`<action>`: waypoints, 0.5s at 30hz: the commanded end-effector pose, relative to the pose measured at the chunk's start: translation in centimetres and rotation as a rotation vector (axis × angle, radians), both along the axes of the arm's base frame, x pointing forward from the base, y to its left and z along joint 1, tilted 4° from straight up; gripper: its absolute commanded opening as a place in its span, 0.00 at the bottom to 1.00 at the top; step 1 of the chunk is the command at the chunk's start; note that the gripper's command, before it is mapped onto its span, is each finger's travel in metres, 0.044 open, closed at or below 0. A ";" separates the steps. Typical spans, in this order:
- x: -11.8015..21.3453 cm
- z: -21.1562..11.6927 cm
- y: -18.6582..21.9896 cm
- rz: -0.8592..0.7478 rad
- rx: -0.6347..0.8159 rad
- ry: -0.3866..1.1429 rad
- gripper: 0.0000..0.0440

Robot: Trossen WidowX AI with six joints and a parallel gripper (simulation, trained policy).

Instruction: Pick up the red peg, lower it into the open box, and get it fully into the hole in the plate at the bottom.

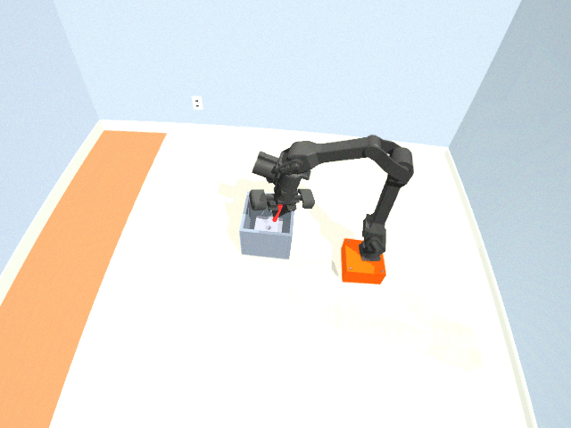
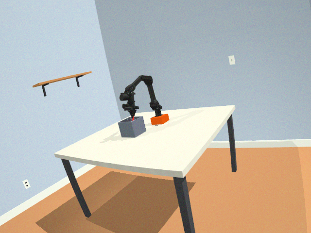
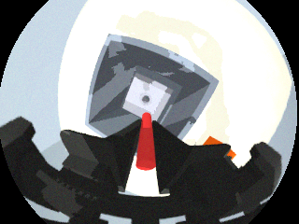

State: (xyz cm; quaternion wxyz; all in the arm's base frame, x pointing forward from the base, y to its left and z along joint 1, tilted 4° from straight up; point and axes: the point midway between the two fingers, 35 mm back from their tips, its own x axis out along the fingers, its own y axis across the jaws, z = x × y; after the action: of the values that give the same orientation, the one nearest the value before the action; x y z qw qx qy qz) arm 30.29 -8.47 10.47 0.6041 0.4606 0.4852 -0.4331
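top: my orange base block sits apart from the grey box; I arch over to it, its far rim partly hidden by me.
exterior: box is square, open-topped, on the pale table; red peg tip at its mouth.
wrist: my claw is nearly closed, pinching the smooth round peg; pale square plate with round hole inside box, peg out of hole.

Open box partly hidden.
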 end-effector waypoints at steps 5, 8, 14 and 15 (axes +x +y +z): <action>0.5 -2.1 -0.6 0.016 0.020 0.015 0.00; 0.8 -2.7 -0.9 0.024 0.021 0.013 0.00; 1.1 -4.1 -1.3 0.045 0.027 0.021 0.00; 1.2 -4.4 -1.3 0.050 0.028 0.023 0.00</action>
State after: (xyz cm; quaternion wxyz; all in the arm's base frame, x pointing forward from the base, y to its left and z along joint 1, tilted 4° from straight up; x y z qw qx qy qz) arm 31.54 -9.84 7.13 0.6052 0.4553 0.4995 -0.4205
